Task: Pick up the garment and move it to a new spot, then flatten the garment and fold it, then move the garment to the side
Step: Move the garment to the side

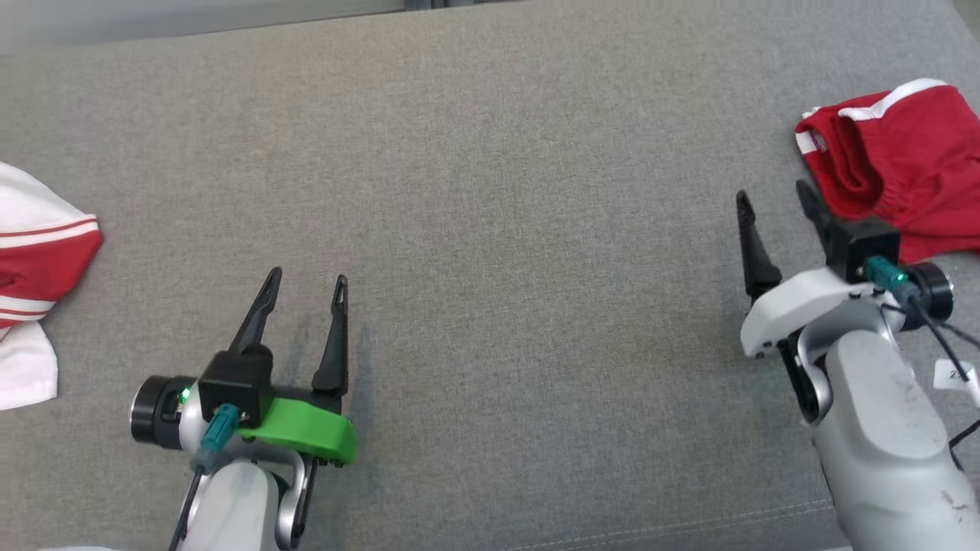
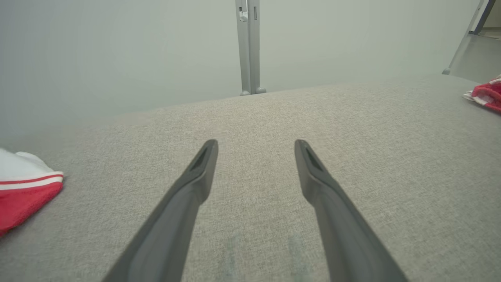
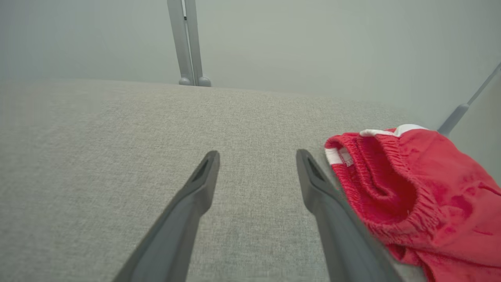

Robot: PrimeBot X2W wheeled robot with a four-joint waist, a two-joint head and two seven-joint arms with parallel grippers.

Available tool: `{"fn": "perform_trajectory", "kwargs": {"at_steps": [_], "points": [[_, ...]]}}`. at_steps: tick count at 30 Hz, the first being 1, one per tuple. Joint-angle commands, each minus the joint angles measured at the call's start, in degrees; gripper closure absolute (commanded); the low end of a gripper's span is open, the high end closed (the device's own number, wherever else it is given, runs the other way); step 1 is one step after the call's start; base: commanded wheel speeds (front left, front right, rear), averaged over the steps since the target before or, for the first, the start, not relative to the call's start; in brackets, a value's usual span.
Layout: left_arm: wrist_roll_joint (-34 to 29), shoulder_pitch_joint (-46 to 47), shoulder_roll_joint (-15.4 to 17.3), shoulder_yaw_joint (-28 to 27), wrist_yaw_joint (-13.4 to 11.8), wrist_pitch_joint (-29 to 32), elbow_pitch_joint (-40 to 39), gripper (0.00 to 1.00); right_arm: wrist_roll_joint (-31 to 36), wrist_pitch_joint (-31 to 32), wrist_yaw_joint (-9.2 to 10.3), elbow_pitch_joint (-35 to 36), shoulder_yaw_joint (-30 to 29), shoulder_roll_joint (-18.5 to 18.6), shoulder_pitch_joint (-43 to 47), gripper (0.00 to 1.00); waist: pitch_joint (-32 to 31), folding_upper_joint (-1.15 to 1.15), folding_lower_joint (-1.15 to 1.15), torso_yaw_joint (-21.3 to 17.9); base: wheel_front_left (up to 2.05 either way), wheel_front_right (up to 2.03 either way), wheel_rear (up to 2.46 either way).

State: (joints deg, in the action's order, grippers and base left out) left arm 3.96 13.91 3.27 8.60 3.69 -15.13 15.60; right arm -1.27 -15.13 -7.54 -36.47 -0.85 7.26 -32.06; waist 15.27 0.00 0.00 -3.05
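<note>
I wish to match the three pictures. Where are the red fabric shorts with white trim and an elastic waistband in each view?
Head view: the red shorts lie at the right edge, upper half, just beyond the right gripper.
Left wrist view: the shorts are small, at the far right edge, upper part.
Right wrist view: the shorts are large, lower right.
Shared landmark: the grey woven surface they lie on, in all three.

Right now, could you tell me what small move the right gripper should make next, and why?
Probably draw the right gripper straight back, away from the shorts. Its jaws stand open and empty, the shorts already lie at the right side, and the gripper sits close beside them, so a sideways move might drag them.
</note>
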Motion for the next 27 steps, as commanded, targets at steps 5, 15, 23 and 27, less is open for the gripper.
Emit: {"fn": "perform_trajectory", "kwargs": {"at_steps": [5,15,23,27], "points": [[0.38,-2.61,-0.1,-2.34,-0.85,-0.01,2.02,0.0,-1.62,-0.01,0.1,2.14,1.39,-1.74,5.59,0.0,-4.49,0.0,0.0,2.42,0.0,0.0,0.0],[0.58,-7.71,-0.28,-6.04,-1.65,-0.02,5.65,0.0,-2.47,-0.01,0.1,7.3,0.14,-4.03,15.28,0.0,-11.42,0.0,0.0,2.6,0.0,0.0,0.0],[1.34,-10.21,-0.32,-7.6,-2.29,-0.02,6.78,0.0,-4.36,-0.01,0.1,9.47,0.24,-4.27,18.47,0.0,-14.37,0.0,0.0,2.59,0.0,0.0,0.0],[1.74,-11.14,-0.32,-7.97,-2.73,-0.02,7.27,0.0,-5.3,-0.01,0.1,10.15,0.79,-4.28,19.87,0.0,-15.31,0.0,0.0,2.79,0.0,0.0,0.0]]}}
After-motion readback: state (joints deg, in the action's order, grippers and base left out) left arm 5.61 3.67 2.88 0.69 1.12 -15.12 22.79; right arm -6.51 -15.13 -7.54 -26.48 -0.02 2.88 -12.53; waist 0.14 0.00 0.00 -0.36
